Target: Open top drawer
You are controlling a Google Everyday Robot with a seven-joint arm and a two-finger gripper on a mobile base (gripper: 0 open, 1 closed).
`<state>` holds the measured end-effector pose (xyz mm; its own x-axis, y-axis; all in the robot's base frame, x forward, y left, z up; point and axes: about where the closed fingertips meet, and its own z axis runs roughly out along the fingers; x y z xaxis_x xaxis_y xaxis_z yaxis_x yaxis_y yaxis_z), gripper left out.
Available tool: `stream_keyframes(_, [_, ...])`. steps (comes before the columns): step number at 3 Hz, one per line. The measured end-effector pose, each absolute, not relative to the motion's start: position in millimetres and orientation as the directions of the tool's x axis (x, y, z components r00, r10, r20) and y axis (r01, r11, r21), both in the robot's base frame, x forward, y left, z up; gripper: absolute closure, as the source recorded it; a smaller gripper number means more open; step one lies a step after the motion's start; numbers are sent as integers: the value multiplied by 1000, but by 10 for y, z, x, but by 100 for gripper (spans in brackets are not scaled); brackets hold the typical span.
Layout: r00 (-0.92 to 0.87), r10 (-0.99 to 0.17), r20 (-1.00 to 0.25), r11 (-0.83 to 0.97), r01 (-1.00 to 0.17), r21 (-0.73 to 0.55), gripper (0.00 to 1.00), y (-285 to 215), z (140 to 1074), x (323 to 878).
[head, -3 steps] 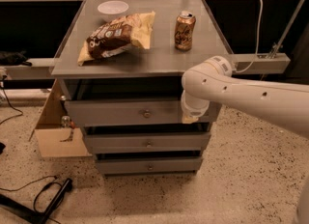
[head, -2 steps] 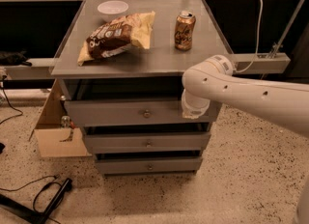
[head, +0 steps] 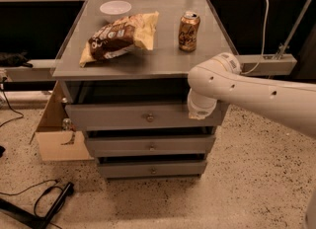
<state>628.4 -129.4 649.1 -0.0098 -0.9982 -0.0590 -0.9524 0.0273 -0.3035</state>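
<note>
Hardly anything is seen to have changed over the last second. The white arm [head: 256, 92] is reached in from the right. Its hand [head: 199, 113] is held in front of the right end of the top drawer [head: 113, 117], much where it was a second ago. At most a slight lift of the arm's end can be made out. Whether the hand is open or closed and whether anything is gripped cannot be told, since the hand is turned away behind the wrist.

The top drawer is found directly at the hand. Its wide grey front stretches away to the hand's left, and its small round knob [head: 149, 118] is well to the left of the hand and untouched. A dark gap is shown above the front, under the top of the desk [head: 163, 55]. The front is placed very slightly further out than in the earlier views, so a pull is judged to have just begun. The task is judged to be at its start.

Below the hand, two narrower drawers [head: 150, 146] are stacked. Above and slightly behind the hand, a drink can [head: 189, 31] is stood on the desk. Farther up and left a chip bag [head: 121, 38] is laid, with a white bowl [head: 115, 9] beyond it. Far to the left and lower, a cardboard box [head: 52, 134] is set on the floor.
</note>
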Motion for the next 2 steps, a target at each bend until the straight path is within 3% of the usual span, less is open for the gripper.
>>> stream_keyframes(2, [-10,-998,-59,27,-952,-303,100,-1286,6545,6322])
